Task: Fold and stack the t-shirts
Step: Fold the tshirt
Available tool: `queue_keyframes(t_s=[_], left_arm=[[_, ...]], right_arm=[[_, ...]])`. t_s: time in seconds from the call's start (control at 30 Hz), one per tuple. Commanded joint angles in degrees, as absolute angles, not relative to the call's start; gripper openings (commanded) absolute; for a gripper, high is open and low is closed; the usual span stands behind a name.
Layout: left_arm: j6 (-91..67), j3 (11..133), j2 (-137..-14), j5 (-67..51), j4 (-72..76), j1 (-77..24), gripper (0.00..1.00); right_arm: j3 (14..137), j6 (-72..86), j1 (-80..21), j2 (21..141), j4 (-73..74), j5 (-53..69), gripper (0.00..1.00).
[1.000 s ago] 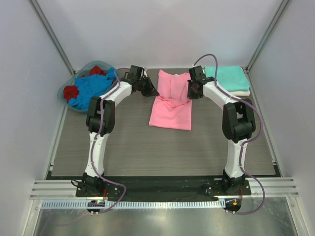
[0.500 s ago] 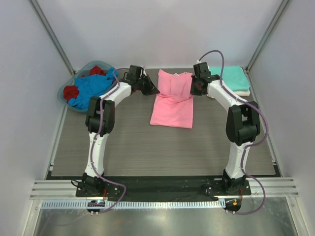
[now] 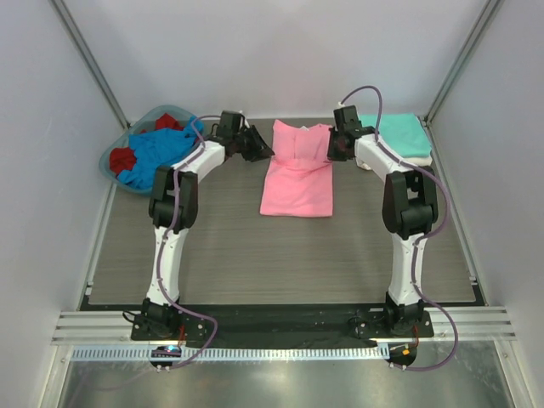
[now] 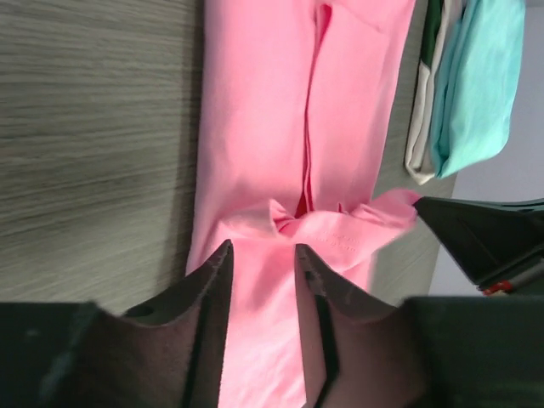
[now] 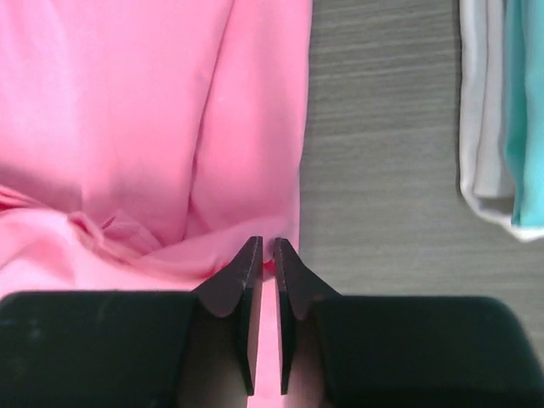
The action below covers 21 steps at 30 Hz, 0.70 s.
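Top view: a bright pink t-shirt (image 3: pixel 297 178) lies flat at the middle far part of the table (image 3: pixel 255 255), narrowed into a long strip, its middle bunched. The left gripper (image 3: pixel 259 149) hangs at the shirt's far left edge and the right gripper (image 3: pixel 334 149) at its far right edge. To the right, a folded teal t-shirt (image 3: pixel 393 132) sits on a folded white t-shirt (image 3: pixel 416 159), just beside the right arm. At far left, a basket (image 3: pixel 109 160) holds a blue t-shirt (image 3: pixel 161 153) and a red t-shirt (image 3: pixel 123 159) in a heap. Bare table runs from the pink shirt toward the arm bases, giving room to fold toward the near side. The side walls and the stack crowd the right arm.

Left wrist view: the claw (image 4: pixel 262 280) stands apart, with pink cloth showing through the gap and nothing pinched. A crumpled ridge crosses the shirt just ahead of the tips.

Right wrist view: the claw (image 5: pixel 265 251) is almost together, a thin slit between the jaws, tips over the shirt's right hem. Whether cloth is pinched cannot be told. A strip of bare table separates the hem from the white and teal stack (image 5: pixel 480 127).

The shirt looks light, limp and prone to wrinkling. It likely handles best when both far corners or hems are pinched at once and lifted evenly.
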State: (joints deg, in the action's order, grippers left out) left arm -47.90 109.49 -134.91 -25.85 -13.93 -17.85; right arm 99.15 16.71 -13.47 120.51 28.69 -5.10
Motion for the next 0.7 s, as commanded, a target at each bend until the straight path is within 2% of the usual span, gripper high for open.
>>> queue_keyframes(t_s=[0.0, 0.07, 0.1, 0.2, 0.33, 0.43, 0.5, 0.67], left_arm=[[-47.9, 113.1, -136.7, -25.3, -11.4, -16.2, 0.39], [-46.3, 115.5, -137.1, -27.4, -12.1, -15.3, 0.45], [-46.1, 116.1, -136.9, -28.2, -12.7, -14.9, 0.45], [-44.5, 115.4, -135.1, -29.9, -16.6, -13.1, 0.44], [-42.6, 105.5, -126.2, -29.2, -18.6, -12.9, 0.44], [-40.8, 97.1, -121.1, -29.2, -19.9, -14.1, 0.44], [-39.6, 93.2, -119.2, -28.8, -20.6, -15.4, 0.44], [-38.1, 83.7, -114.6, -26.8, -21.4, -18.4, 0.43]], right_arm=[[105.9, 14.7, -12.1, 123.3, 28.5, -3.3, 0.18], [108.3, 15.3, -11.8, 123.9, 31.0, -3.3, 0.31], [108.5, 15.3, -11.6, 123.5, 31.6, -3.2, 0.34], [107.1, 15.6, -11.5, 120.1, 33.2, -1.7, 0.52], [98.9, 16.1, -11.6, 113.2, 33.7, 2.0, 0.53], [92.2, 15.9, -11.5, 108.7, 33.6, 6.5, 0.49], [88.7, 15.6, -11.6, 107.1, 33.0, 7.7, 0.46], [79.9, 15.8, -11.7, 104.0, 30.9, 12.3, 0.47]])
